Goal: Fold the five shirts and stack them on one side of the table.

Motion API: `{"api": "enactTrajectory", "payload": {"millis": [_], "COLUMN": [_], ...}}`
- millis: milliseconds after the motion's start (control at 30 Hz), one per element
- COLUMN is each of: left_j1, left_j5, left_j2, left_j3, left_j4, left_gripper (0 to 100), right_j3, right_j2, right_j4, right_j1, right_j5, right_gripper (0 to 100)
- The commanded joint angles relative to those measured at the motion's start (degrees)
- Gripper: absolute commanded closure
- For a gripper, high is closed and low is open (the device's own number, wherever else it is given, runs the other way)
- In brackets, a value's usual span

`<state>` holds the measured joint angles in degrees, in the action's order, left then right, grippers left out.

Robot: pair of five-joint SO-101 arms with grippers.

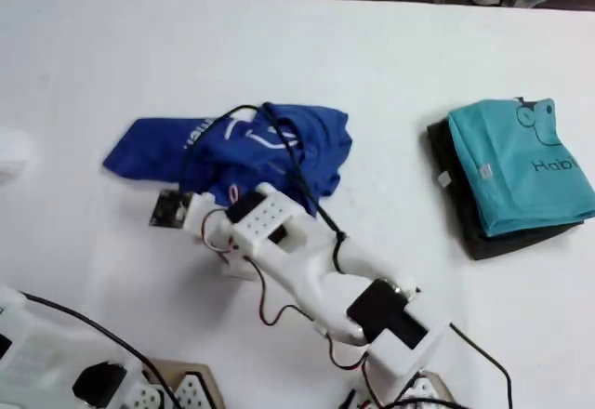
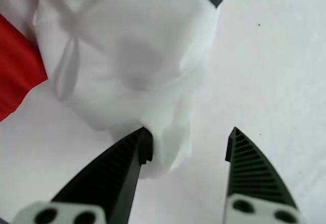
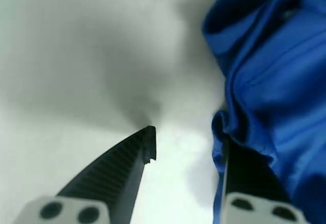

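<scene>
- Surface (image 1: pixel 390 65): white, carries all the shirts.
- Blue shirt (image 1: pixel 232 149): crumpled, its long axis roughly crosswise to the right arm (image 1: pixel 307 270), the nearer arm. Its edge lies against one of the right jaws, which stand apart, low over the surface.
- Teal shirt (image 1: pixel 521 163): folded on a black shirt (image 1: pixel 439 149), well aside of those jaws.
- White shirt (image 2: pixel 127 56): its bunched edge dips between the left jaws, also apart.

On my feed the white table (image 1: pixel 390 65) has a crumpled blue shirt (image 1: pixel 232 149) lying just left of centre frame. Near the right edge I've got a folded black shirt (image 1: pixel 507 240) flat on the tabletop, with a folded teal shirt (image 1: pixel 521 163) on top of it. The left wrist cam shows a bunched white shirt (image 2: pixel 127 46) on the table too, with a red cloth (image 2: pixel 15 66) right beside it.
</scene>
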<state>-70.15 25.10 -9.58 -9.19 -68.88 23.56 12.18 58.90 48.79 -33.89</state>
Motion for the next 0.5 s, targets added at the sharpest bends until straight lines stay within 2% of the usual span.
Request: {"api": "enactTrajectory", "payload": {"millis": [0,200,467], "left_j1": [-0.18,-0.18,0.00], "left_j5": [0.18,0.18,0.18], "left_j2": [0.53,0.53,0.53], "left_j3": [0.40,0.57,0.75], "left_j4": [-0.09,-0.09,0.00], "left_gripper": [74,74,74], "right_j3": [-1.67,-2.81,-2.73], "right_j2": [-0.31,-2.86,-6.81], "right_j4": [0.04,5.32,5.32], "right_j1": [-1.36,-1.19,-2.86], "right_j5": [-0.18,-0.18,-2.99], "right_gripper": [77.2,77.0,77.2]}}
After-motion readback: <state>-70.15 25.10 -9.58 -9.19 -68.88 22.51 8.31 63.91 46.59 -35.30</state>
